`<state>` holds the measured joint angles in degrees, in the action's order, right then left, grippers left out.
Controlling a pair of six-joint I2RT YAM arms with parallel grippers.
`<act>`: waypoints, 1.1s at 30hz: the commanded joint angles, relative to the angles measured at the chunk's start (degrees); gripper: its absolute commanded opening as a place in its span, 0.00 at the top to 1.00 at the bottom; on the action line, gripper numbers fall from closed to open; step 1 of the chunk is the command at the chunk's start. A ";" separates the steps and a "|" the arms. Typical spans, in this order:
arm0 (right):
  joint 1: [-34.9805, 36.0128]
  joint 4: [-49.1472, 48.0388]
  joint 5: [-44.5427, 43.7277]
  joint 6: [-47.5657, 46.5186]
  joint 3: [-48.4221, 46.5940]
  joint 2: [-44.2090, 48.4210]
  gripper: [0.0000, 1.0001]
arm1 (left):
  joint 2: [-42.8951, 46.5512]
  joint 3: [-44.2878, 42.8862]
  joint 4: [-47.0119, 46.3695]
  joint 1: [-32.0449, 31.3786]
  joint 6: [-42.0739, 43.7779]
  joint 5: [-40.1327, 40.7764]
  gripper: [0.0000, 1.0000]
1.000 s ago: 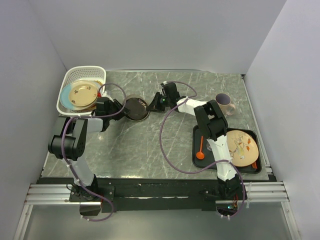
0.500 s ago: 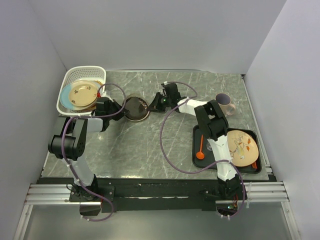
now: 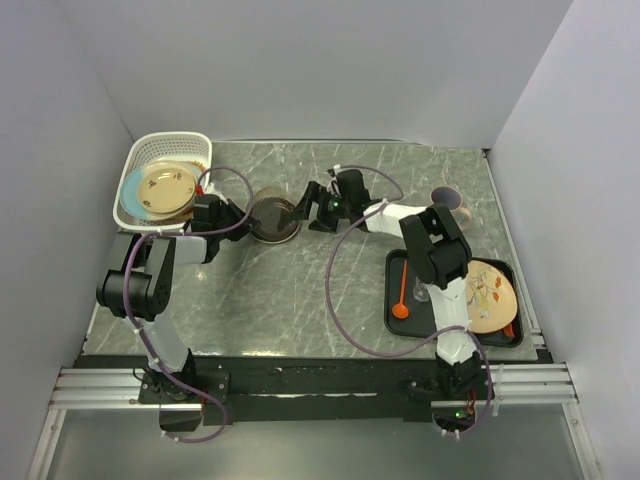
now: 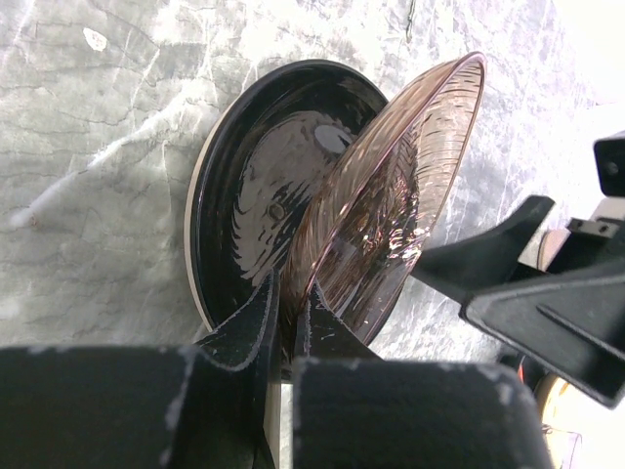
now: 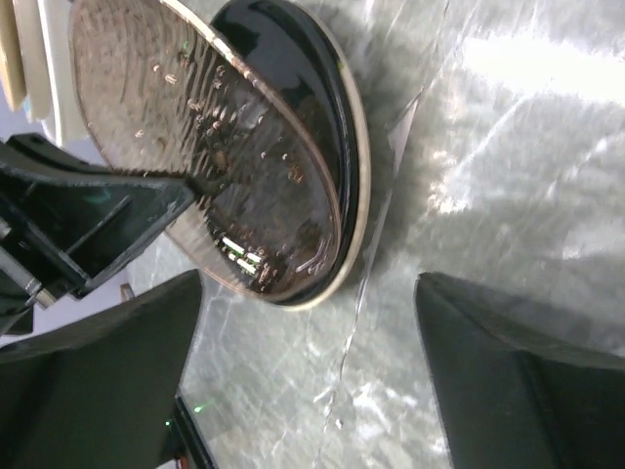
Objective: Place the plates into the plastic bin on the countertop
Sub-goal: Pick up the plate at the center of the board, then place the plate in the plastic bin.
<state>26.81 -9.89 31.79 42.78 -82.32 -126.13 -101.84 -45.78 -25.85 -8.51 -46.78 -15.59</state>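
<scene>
Smoky glass plate (image 4: 391, 195) changes hands: left gripper (image 4: 288, 303) is clamped on its rim, right gripper (image 5: 308, 327) has just sprung apart, so the bin (image 3: 150, 150) looks next.

The white lattice-sided plastic bin (image 3: 175, 148) stands at the upper left on the grey-green veined counter (image 3: 300, 290). In it lies a blue-and-cream plate (image 3: 128, 188) with a tan dark-rimmed plate (image 3: 166, 188) on top. A dark brown plate (image 4: 254, 176) lies flat just right of the bin. Over it a ribbed translucent pink glass plate (image 4: 391, 195) tilts steeply, its rim pinched by the left gripper (image 4: 291, 303). A pink-and-cream sprig plate (image 3: 488, 295) lies at lower right.
</scene>
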 commanded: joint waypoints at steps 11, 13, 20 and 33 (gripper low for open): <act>-0.44 -3.64 -5.33 -2.18 13.67 13.96 0.00 | 2.96 0.16 -3.86 -0.28 -0.50 -2.77 0.99; -0.53 -3.82 -6.12 -2.27 15.78 15.29 0.00 | 3.75 0.08 -3.78 -0.28 -0.59 -3.04 0.99; -0.53 -3.65 -6.74 -2.36 17.90 19.25 0.00 | 9.46 -2.37 3.84 -0.28 0.99 -1.38 0.99; 0.35 -1.27 -4.11 -1.92 13.69 16.18 0.00 | 20.80 -6.34 16.08 3.94 4.68 2.41 0.99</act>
<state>26.74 -10.94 26.35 41.04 -65.49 -109.21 -85.27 -50.35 -13.13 -7.20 -44.01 -14.06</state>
